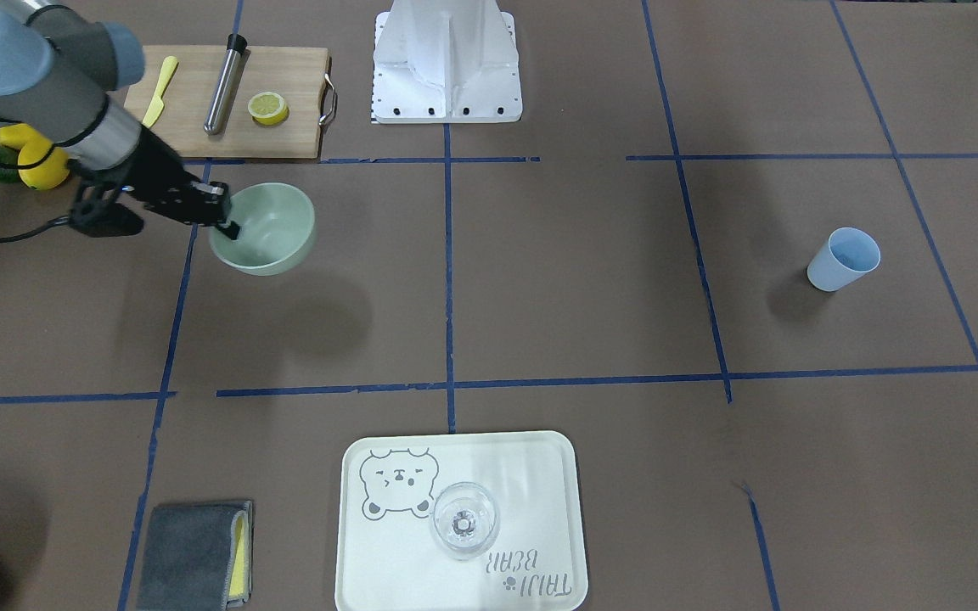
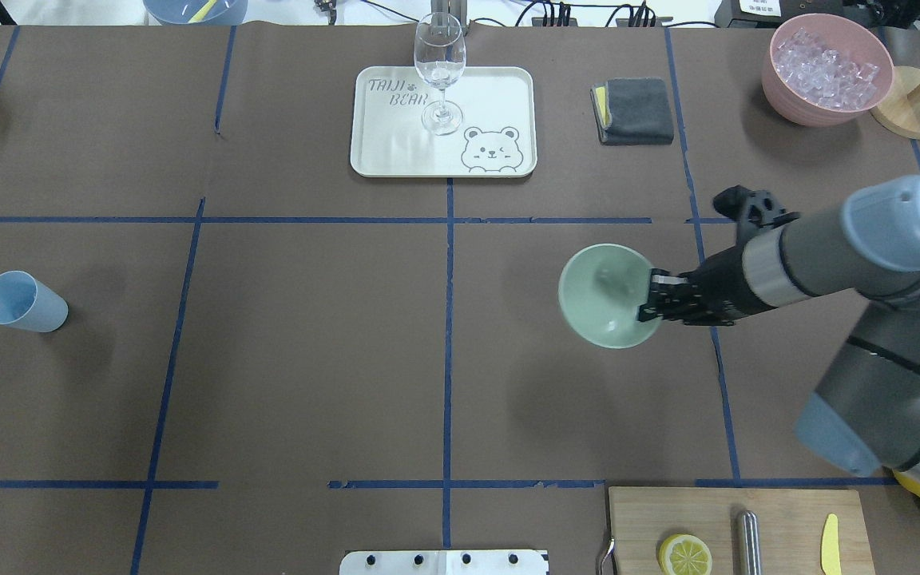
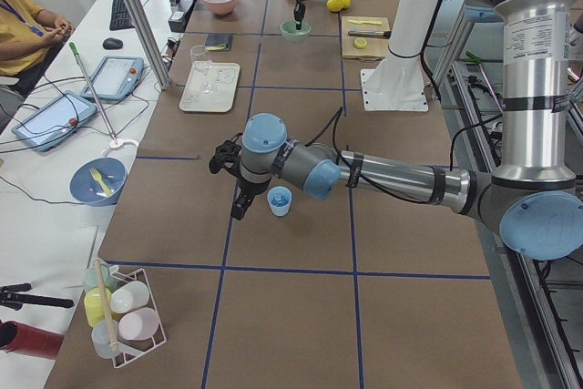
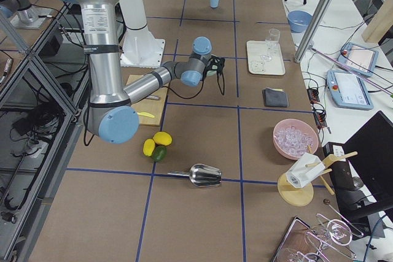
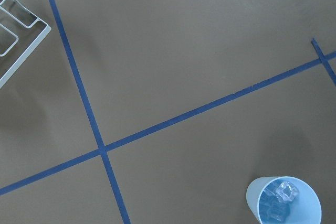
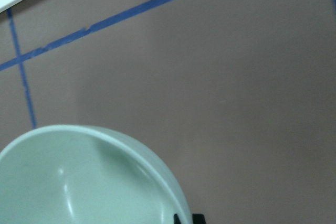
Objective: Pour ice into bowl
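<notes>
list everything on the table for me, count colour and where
bowl: 1, sage green, robot's right half, held by its rim
blue cup: 1, pale blue, robot's left side
ice: few clear cubes, inside the blue cup
pink bowl: 1, far right corner, holds more ice
tray: 1, cream, far centre
wine glass: 1, clear, upright on the tray
cloth: 1, grey, right of the tray
cutting board: 1, wood, near right
lemon half, steel rod, yellow knife: 1 each, on the cutting board
scoop: 1, metal, right end
left gripper: black, beside the blue cup, state unclear
right gripper: black, clamped on the bowl's rim
</notes>
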You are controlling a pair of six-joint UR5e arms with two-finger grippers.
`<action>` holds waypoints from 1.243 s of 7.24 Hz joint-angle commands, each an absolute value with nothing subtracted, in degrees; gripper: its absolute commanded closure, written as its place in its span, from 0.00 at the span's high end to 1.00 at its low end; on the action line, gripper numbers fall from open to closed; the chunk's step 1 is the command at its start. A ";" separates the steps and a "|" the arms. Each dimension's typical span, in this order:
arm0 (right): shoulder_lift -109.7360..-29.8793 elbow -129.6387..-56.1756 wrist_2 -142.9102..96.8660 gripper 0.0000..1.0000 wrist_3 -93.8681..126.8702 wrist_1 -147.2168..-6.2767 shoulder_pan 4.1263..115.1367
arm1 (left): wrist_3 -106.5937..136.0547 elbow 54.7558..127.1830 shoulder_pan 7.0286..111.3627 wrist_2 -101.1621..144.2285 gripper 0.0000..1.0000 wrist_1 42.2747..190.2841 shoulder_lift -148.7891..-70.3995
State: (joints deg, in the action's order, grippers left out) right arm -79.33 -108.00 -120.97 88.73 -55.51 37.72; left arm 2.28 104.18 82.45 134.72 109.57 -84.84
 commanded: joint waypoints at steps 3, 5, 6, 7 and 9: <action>-52.15 -98.39 -107.15 0.00 103.17 -72.69 24.62 | 2.46 103.80 82.09 134.74 1.00 113.45 -84.90; -44.42 -88.03 -101.79 0.00 103.71 -72.07 23.47 | 2.55 104.15 79.99 134.91 1.00 114.16 -84.99; -42.47 -82.06 -101.78 0.00 103.80 -67.81 23.47 | 2.64 103.98 79.02 135.78 1.00 116.26 -84.90; -42.28 -78.52 -101.69 0.00 103.80 -63.85 23.21 | 2.64 103.97 78.84 135.79 1.00 117.41 -84.90; -42.36 -78.22 -102.13 0.66 104.15 -63.46 22.76 | 4.21 103.63 78.84 135.09 1.00 119.16 -84.99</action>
